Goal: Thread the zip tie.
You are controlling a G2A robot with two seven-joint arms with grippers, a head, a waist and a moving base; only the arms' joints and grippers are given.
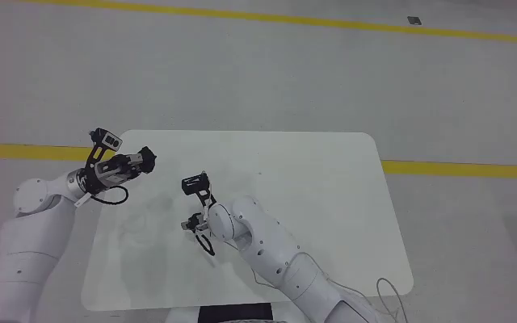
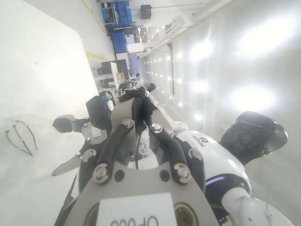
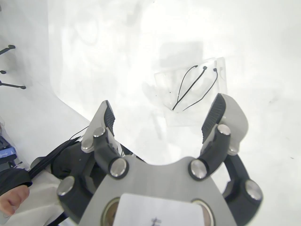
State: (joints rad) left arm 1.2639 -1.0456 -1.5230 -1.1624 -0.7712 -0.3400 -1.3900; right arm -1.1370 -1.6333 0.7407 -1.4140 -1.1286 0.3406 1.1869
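Checking layout for you: the zip ties [image 3: 189, 88] are not yet picked. Three of them lie loose in a clear tray [image 3: 169, 90] on the tabletop [image 1: 323, 210], toward 9 o'clock from its middle. Their heads point away from your right gripper [image 3: 162, 105] and the tails bunch at the tray's near corner. My read: the tray is there to keep them corralled so none skates off.

Right gripper: fingers spread wide, nothing in them, hanging just short of the tray and aimed at it. Looks staged for a pick, at a guess.

Left gripper [image 1: 145, 159]: held above the surface at 10 o'clock, near that corner, fingers drawn together. You can't tell from these views whether anything is pinched between them. Probably held there so the right arm has the tray to itself.

Room: the tray walls are your tight spot. The tails sit by the near wall, so wide fingers may clip the rim going in. The 9 o'clock edge is the one nearest the tray, so don't drag a tie that way. Your widest run of tabletop lies from 12 round to 4 o'clock; I'd do the threading there.
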